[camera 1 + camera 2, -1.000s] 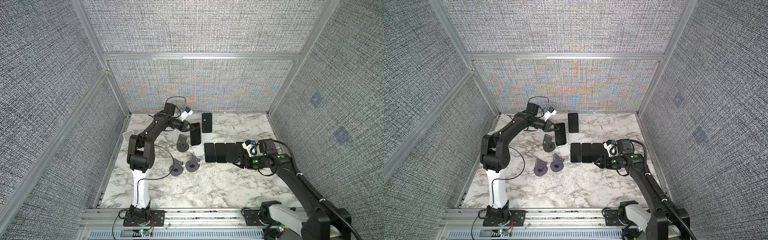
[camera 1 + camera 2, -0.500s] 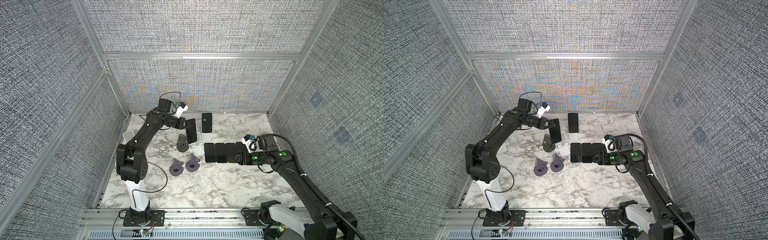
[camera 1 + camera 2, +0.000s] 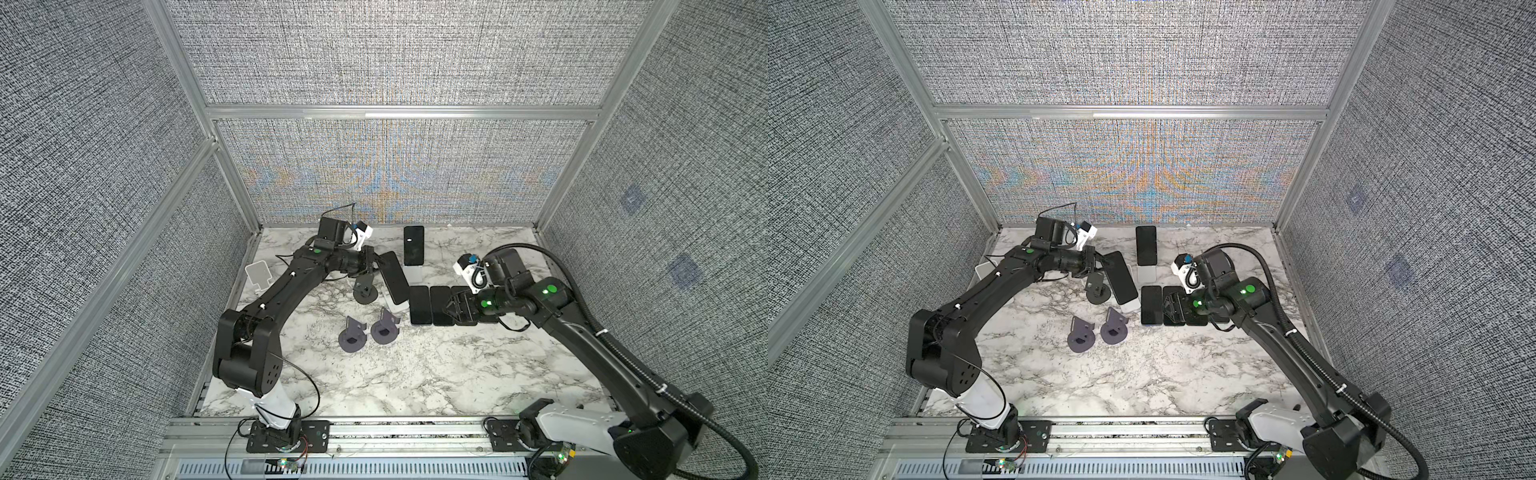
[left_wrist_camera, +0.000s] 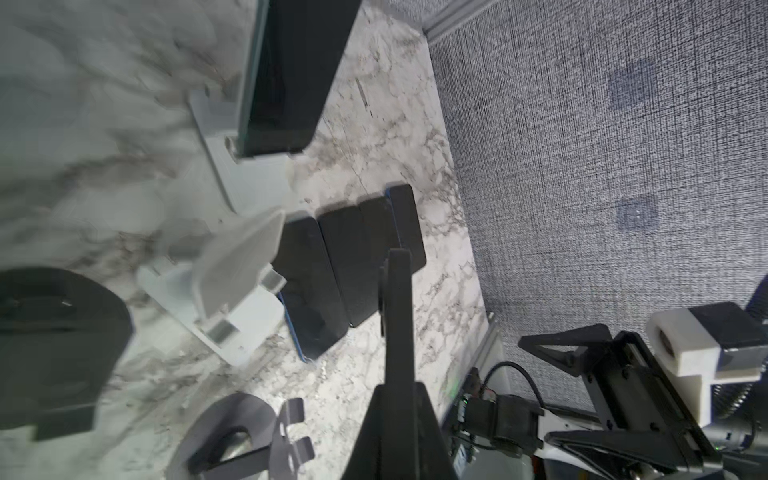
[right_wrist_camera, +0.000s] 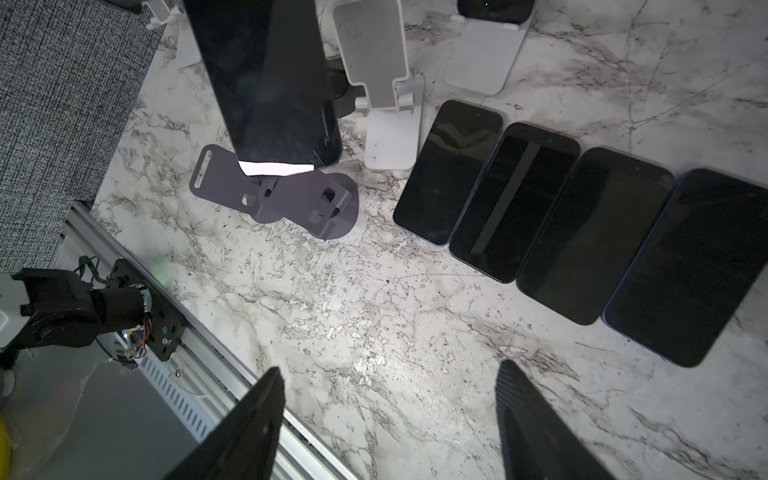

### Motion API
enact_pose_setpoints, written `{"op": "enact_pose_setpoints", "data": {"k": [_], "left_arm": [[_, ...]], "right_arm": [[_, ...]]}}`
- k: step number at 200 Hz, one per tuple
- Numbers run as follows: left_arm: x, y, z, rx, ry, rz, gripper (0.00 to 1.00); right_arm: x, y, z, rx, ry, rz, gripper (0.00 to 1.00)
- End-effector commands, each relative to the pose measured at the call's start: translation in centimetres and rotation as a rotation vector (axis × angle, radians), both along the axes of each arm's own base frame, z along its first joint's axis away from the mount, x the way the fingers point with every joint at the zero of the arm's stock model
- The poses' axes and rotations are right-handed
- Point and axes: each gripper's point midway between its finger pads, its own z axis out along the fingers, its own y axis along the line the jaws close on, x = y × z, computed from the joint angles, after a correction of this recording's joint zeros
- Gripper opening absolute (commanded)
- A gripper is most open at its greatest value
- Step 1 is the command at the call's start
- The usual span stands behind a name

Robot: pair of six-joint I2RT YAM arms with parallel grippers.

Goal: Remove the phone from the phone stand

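Observation:
A black phone (image 3: pixel 395 277) (image 3: pixel 1121 277) hangs tilted above the marble, with my left gripper (image 3: pixel 376 266) (image 3: pixel 1104 262) shut on its upper end. In the left wrist view that phone (image 4: pixel 397 316) shows edge-on between the shut fingers. The white phone stand (image 3: pixel 394 309) (image 5: pixel 382 83) (image 4: pixel 232 274) below it is empty, as the right wrist view shows with the held phone (image 5: pixel 270 83) beside it. My right gripper (image 3: pixel 453 309) (image 3: pixel 1173 309) (image 5: pixel 390 386) is open and holds nothing, over a row of flat phones (image 5: pixel 540 224).
Another phone (image 3: pixel 414 245) leans on a second white stand (image 3: pixel 413 274) at the back. Three dark round stands (image 3: pixel 365 291) (image 3: pixel 352 334) (image 3: pixel 384 328) sit left of the flat phones (image 3: pixel 419 305). A third white stand (image 3: pixel 258 274) is by the left wall.
The left arm swung its elbow outward, and the held phone tilted and shifted slightly toward the front. The right gripper moved a little and its jaws stayed open.

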Motion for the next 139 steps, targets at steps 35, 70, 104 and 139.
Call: {"op": "enact_pose_setpoints", "data": {"k": [35,70,104,139], "left_arm": [[-2.7,-1.9,-1.0,-0.109,0.105,-0.119,0.00],[-3.5,-2.0,-2.3,-0.106,0.131,-0.145,0.00],[-3.8,-2.5,-2.4,-0.117,0.138,-0.159,0.00],[-4.1,-2.7,-1.9,-0.128,0.124,-0.165,0.00]], "right_arm": [[0.0,3.6,-1.4,-0.132,0.025,0.068,0.85],[1.7,6.3,-2.0,-0.109,0.004,0.089,0.86],[3.4,8.0,-2.1,-0.053,-0.009,0.056,0.86],[3.5,9.3,-3.2,-0.044,0.029,0.061,0.86]]}}
